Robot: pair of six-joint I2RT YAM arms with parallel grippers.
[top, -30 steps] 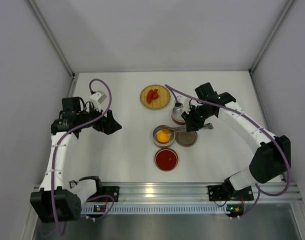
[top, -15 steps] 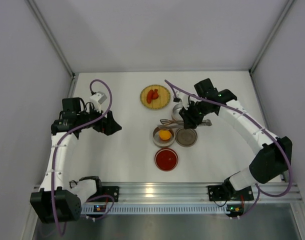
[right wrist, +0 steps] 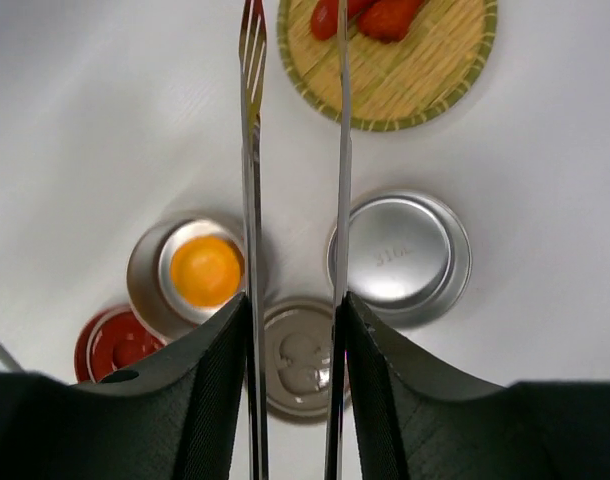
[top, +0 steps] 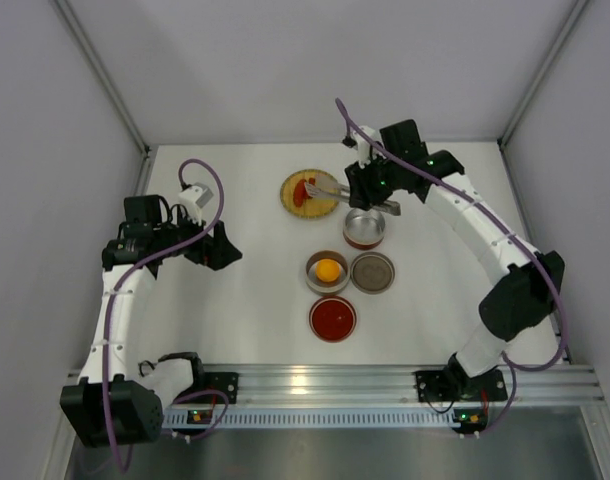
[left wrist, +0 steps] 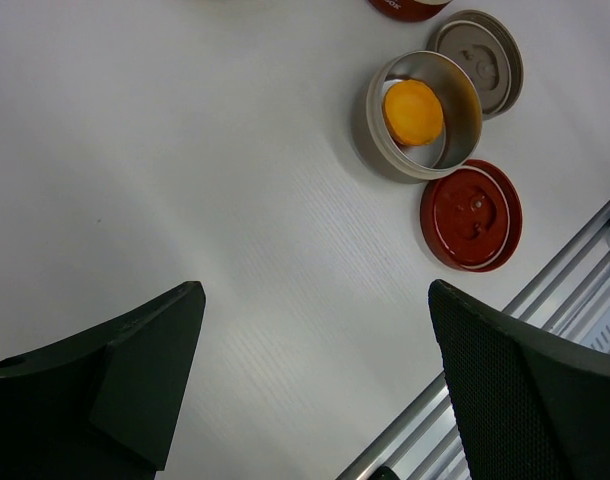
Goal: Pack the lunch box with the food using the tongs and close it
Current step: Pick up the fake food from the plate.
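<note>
My right gripper (right wrist: 295,300) (top: 370,190) is part open, holding the silver tongs (right wrist: 251,150) (top: 327,186), one arm against each finger. The tongs' arms stand apart, their tips over the round woven plate (right wrist: 415,85) (top: 291,205). Red food pieces (right wrist: 370,14) (top: 304,190) lie on that plate. The orange-yellow piece (right wrist: 206,271) (left wrist: 413,111) (top: 328,270) sits inside one lunch box tin (left wrist: 463,95). A second tin (right wrist: 400,258) (top: 364,228) holds nothing. My left gripper (left wrist: 315,290) (top: 225,250) hangs open over bare table, far left of the tins.
A grey lid (right wrist: 300,358) (top: 373,272) (left wrist: 477,60) lies right of the filled tin. A red lid (top: 332,318) (left wrist: 471,214) (right wrist: 115,340) lies in front of it. The aluminium rail (top: 325,378) runs along the near edge; white walls enclose the table.
My right arm has swung from the tins back to the woven plate, carrying the tongs. The tongs' arms have spread apart, and the orange piece stays in its tin. The left arm is still.
</note>
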